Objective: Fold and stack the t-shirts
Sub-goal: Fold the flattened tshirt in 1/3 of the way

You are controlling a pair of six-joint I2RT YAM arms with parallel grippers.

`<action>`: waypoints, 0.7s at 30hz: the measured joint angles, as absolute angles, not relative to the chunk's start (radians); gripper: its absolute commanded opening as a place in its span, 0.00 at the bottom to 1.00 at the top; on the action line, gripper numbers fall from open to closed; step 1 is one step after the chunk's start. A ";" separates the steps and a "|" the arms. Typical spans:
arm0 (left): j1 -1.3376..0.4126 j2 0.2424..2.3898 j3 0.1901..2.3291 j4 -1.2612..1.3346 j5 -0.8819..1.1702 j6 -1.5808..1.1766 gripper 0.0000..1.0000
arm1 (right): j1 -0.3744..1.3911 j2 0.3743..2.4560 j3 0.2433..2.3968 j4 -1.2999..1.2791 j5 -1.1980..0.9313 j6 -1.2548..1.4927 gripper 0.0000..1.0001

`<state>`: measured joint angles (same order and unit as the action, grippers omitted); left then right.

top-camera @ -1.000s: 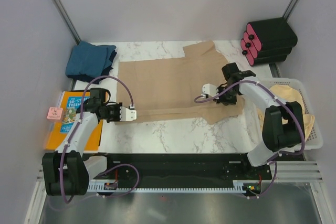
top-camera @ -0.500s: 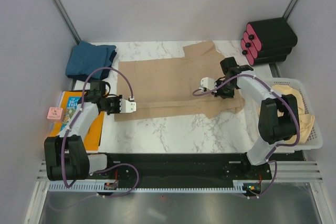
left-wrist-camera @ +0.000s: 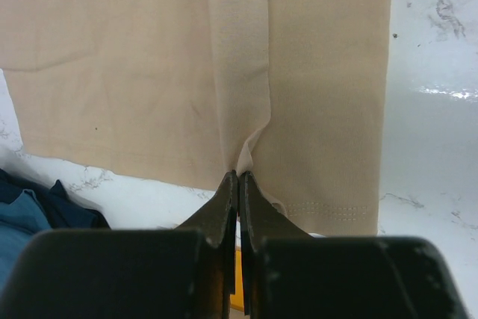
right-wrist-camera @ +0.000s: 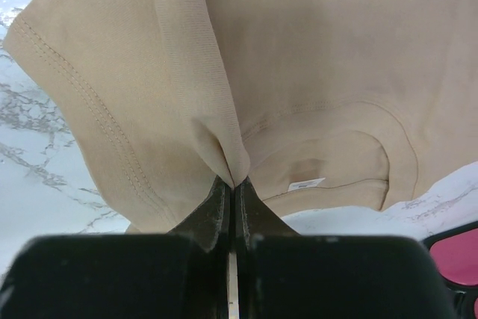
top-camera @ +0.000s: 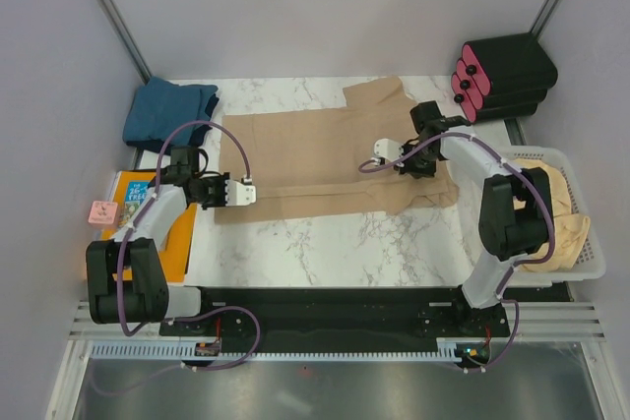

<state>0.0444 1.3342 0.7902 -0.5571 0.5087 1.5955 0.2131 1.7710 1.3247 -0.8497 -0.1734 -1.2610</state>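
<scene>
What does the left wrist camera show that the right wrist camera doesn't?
Only the left wrist view: a folded dark blue shirt in its lower left corner, and a stitched hem.
Only the right wrist view: the neck opening with its white label, and a pink-and-black object in the lower right corner.
Both: the tan shirt pinched into a small fold by shut fingers, the left gripper in one and the right gripper in the other, over the marble table.

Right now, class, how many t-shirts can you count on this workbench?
4: a tan shirt spread mid-table, a folded teal shirt on top of a dark navy one at the far-left corner, a beige shirt in the white basket on the right. The basket may hide more.
</scene>
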 measured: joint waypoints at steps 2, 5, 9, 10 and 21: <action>0.044 1.347 0.796 -0.545 0.509 1.596 0.02 | 0.213 1.779 1.337 -0.848 -0.171 -1.261 0.00; 0.044 1.361 0.802 -0.533 0.508 1.596 0.02 | 0.213 1.786 1.349 -0.844 -0.168 -1.261 0.00; 0.044 1.376 0.809 -0.517 0.508 1.596 0.02 | 0.213 1.798 1.361 -0.842 -0.166 -1.262 0.00; 0.044 1.382 0.813 -0.515 0.508 1.596 0.02 | 0.213 1.802 1.364 -0.841 -0.165 -1.262 0.00; 0.044 1.437 0.838 -0.480 0.506 1.599 0.02 | 0.212 1.856 1.411 -0.827 -0.158 -1.265 0.00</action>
<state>0.0444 1.4368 0.8375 -0.4805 0.5064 1.5990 0.2119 1.8557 1.4109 -0.8272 -0.1581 -1.2652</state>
